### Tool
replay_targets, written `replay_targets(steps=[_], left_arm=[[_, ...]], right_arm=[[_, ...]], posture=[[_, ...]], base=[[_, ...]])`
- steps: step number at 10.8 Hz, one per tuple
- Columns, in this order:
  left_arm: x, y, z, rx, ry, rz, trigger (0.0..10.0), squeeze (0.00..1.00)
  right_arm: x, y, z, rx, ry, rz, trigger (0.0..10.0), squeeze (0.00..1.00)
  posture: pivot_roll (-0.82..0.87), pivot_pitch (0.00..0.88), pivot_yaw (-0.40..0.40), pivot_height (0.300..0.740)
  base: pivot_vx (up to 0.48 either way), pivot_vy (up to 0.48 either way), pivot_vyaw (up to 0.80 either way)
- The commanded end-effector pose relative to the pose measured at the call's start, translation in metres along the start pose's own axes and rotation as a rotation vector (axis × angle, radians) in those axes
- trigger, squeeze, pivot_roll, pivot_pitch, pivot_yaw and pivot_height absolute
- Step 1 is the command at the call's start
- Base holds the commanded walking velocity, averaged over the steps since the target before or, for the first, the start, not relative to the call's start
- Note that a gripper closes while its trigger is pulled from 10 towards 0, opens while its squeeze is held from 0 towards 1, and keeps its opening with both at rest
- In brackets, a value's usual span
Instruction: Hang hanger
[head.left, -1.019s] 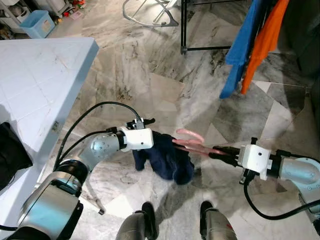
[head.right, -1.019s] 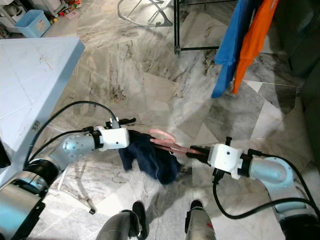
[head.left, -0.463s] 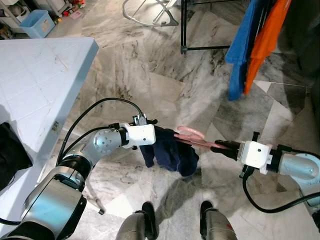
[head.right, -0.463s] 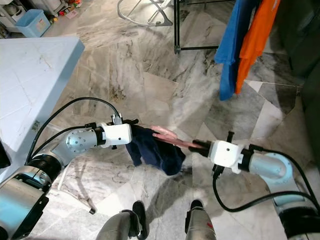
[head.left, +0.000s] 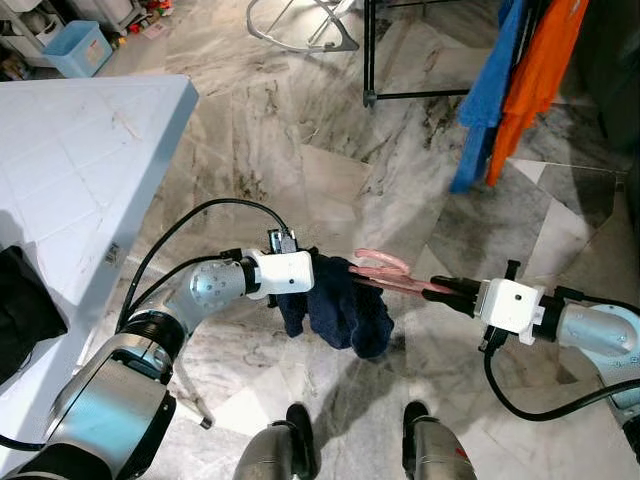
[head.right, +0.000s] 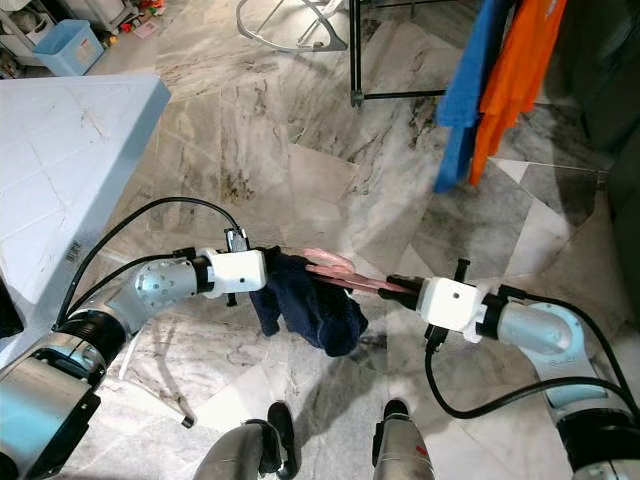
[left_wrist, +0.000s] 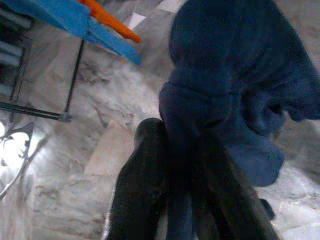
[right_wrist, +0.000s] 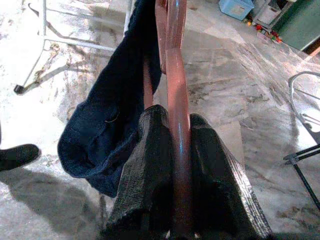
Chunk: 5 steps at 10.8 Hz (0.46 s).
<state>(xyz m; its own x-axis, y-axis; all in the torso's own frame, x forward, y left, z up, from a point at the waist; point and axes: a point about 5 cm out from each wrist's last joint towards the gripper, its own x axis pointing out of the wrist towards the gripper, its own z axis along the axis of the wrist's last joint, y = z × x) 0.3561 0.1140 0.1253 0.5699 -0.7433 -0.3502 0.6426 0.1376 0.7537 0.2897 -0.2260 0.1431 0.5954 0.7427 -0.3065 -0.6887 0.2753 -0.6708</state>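
Above the marble floor (head.left: 300, 180), the left claw (head.left: 318, 272) pinches a dark blue garment (head.left: 345, 315) draped on a pink hanger (head.left: 385, 272), while the right claw (head.left: 438, 289) clamps the hanger's end. Farther off, blue and orange clothes (head.left: 510, 90) hang from a black rack (head.left: 368, 50)

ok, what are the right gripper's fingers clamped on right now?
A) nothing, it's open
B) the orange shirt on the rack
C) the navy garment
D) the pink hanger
D: in the right wrist view the fingers close on either side of the pink hanger, while the navy garment hangs further along it, pinched by the left gripper.
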Motion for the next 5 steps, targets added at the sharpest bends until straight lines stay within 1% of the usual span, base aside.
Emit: replay_targets(steps=[1,3,5], left_arm=[[-0.0033,-0.0169,-0.0113,-0.027,0.051,-0.063,0.0,0.0],[-0.0025,-0.0251,-0.0136,-0.05,0.066,-0.114,0.0,0.0],[-0.0009,-0.0258,-0.0122,-0.06,0.06,-0.118,0.0,0.0]], right_arm=[[0.0051,0.0,0.0065,-0.027,-0.05,-0.007,10.0,0.0],[0.0058,0.0001,0.0064,-0.028,-0.052,-0.008,10.0,0.0],[0.0071,0.0023,0.0061,-0.027,-0.055,-0.004,10.0,0.0]], posture=[[-0.22,0.301,0.213,0.74],[-0.22,0.303,0.213,0.74],[-0.21,0.303,0.214,0.74]], base=[[0.0,0.0,0.0],[0.0,0.0,0.0],[0.0,0.0,0.0]])
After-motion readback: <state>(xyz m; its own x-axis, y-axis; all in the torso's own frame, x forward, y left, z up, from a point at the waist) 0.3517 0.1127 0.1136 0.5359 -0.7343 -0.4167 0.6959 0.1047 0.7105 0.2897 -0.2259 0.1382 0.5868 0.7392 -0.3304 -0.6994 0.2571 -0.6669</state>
